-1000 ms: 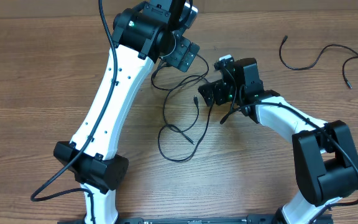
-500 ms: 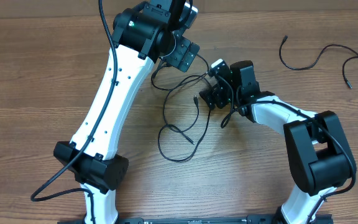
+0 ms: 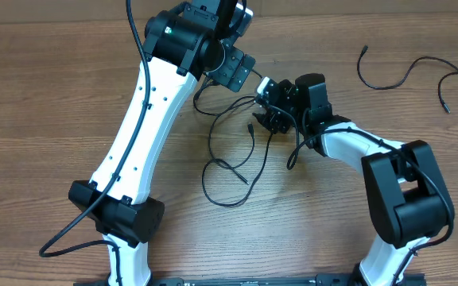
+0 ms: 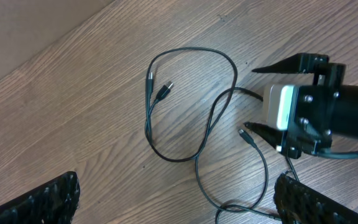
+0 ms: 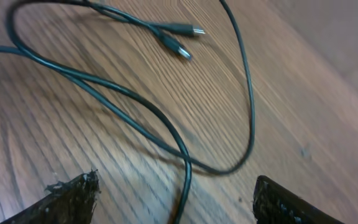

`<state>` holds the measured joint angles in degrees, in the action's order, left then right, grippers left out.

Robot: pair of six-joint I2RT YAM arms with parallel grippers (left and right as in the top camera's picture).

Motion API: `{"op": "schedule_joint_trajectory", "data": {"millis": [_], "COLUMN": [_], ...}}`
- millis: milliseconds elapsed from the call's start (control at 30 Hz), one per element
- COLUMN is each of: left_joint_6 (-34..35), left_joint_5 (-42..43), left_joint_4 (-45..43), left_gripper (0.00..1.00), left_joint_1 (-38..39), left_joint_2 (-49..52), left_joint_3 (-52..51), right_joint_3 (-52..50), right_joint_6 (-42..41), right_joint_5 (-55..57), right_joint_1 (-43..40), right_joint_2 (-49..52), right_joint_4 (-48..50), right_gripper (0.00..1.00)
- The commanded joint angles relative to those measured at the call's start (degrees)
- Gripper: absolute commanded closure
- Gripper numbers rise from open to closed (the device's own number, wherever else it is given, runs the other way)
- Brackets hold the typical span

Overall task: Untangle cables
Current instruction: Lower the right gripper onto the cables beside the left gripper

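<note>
Everywhere brown wood-grain table (image 3: 46,87); cables (image 3: 211,141) sprawled centre, more far right.

Open gripper (image 5: 176,199) over looped cables (image 5: 166,124) — wood table (image 5: 73,143)

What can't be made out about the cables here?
- Overhead: top end of the tangled cables, hidden under the left arm's wrist.
- Left wrist: lower loops cut by the bottom edge; one strand passes behind the right gripper.
- Right wrist: blurred; which strand lies on top unclear.
- Overhead: plug types on the separate cables, too small.
</note>
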<state>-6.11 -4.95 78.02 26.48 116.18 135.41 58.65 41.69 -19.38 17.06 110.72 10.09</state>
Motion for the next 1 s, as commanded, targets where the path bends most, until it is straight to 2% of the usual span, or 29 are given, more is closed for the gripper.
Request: {"op": "schedule_joint_trajectory", "data": {"millis": [0, 133, 367, 633, 967], "left_joint_6": [-0.26, -0.26, -0.26, -0.26, -0.26], "left_joint_5": [0.5, 0.5, 0.5, 0.5, 0.5], "left_joint_4": [-0.09, -0.07, -0.07, -0.07, -0.09], "left_gripper": [0.0, 0.0, 0.0, 0.01, 0.0], "left_joint_1": [-0.22, -0.22, -0.22, -0.22, -0.22], "left_joint_2": [0.35, 0.35, 0.35, 0.35, 0.35], "left_joint_3": [0.81, 0.81, 0.81, 0.81, 0.81], "right_joint_3": [-0.17, -0.17, -0.17, -0.17, -0.17], "right_joint_6": [2.78, 2.82, 3.82, 4.2, 8.11], "right_joint_5": [-3.45, -3.41, -3.41, -3.48, -4.35], "right_joint_1": [0.15, 0.13, 0.13, 0.13, 0.15], "right_joint_2": [2.36, 4.85, 6.67, 7.08, 8.79], "right_joint_4": [1.4, 3.34, 7.43, 11.3, 11.39], "right_gripper": [0.21, 0.21, 0.29, 0.29, 0.41]}}
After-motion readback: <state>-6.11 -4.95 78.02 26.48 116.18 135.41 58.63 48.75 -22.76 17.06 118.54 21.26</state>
